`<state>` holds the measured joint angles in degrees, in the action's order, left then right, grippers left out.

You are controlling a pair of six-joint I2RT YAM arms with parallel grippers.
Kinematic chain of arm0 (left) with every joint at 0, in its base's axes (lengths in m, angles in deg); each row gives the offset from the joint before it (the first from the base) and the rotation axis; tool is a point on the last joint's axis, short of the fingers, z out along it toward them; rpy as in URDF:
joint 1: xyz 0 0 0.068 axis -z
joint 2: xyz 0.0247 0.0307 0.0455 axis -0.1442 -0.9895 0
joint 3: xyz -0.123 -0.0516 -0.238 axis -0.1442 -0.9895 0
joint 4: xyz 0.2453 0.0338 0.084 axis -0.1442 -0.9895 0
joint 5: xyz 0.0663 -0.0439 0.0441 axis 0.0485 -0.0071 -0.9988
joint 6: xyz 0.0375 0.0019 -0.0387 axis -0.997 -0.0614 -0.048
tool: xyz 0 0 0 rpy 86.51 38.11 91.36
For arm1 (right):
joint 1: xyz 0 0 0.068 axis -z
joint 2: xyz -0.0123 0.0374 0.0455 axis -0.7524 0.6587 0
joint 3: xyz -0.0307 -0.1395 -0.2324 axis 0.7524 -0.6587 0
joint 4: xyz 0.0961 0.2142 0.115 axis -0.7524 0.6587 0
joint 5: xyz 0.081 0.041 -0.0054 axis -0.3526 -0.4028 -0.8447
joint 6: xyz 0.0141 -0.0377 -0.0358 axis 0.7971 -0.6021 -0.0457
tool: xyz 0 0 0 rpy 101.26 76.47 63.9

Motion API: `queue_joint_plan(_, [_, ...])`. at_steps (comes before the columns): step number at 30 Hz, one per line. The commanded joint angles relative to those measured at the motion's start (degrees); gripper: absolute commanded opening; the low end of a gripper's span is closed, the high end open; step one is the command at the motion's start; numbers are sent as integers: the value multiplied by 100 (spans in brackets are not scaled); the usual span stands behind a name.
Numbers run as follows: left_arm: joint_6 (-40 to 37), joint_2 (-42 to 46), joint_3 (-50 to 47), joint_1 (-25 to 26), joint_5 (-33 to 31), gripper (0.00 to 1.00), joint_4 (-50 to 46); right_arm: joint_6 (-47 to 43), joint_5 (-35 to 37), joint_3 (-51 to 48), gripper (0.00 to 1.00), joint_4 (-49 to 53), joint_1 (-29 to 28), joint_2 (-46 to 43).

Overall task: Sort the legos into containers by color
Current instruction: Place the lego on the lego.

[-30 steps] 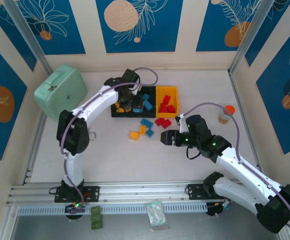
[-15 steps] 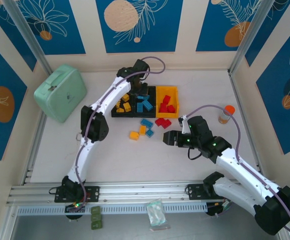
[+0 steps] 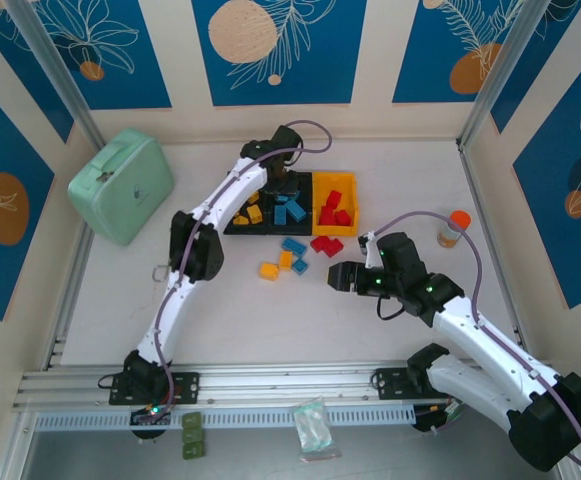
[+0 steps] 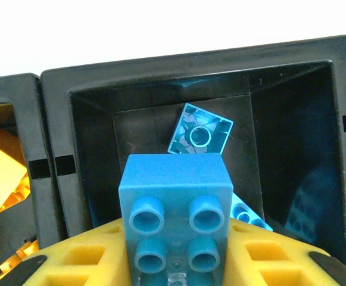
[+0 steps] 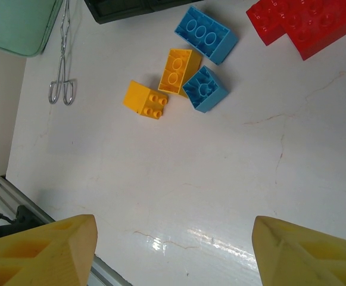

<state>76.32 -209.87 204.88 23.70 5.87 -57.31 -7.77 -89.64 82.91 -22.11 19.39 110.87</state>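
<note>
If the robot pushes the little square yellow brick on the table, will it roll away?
Probably not: the small yellow-orange plastic studded brick has flat faces and square corners, so it would likely slide on the glossy white table, not roll. Being small, hard-looking plastic, it's probably light and won't bend.

Illumination: bright, even, from overhead; shadows soft and short. Right wrist view: glare patch on table (image 5: 173,241) between right fingers (image 5: 41,253); focus sharp. Left wrist view: surface beyond left fingers (image 4: 83,275) overexposed white; black bin (image 4: 292,119) interior dark.
</note>
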Motion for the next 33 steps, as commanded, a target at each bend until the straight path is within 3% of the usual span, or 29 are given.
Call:
queue_joint_plan(1, [19,-120,229,-37,-127,46,15,45,-116,-104,70,28,42,-121])
queue_joint_plan(5, [24,-53,228,-29,-94,53,-6,63,-144,-123,70,-23,47,-103])
queue_joint_plan(14, [-32,509,148,147,207,53,-51,47,5,47,70,175,49,-196])
queue_joint_plan(18, [-51,1022,-310,229,544,54,121,78,300,224,70,478,49,-207])
queue_joint_plan(26, [-130,2642,-2331,348,1099,57,834,334,820,573,71,1011,223,147])
queue_joint_plan(33, [-109,4557,-5229,348,1331,60,1914,537,1056,866,73,742,312,1209])
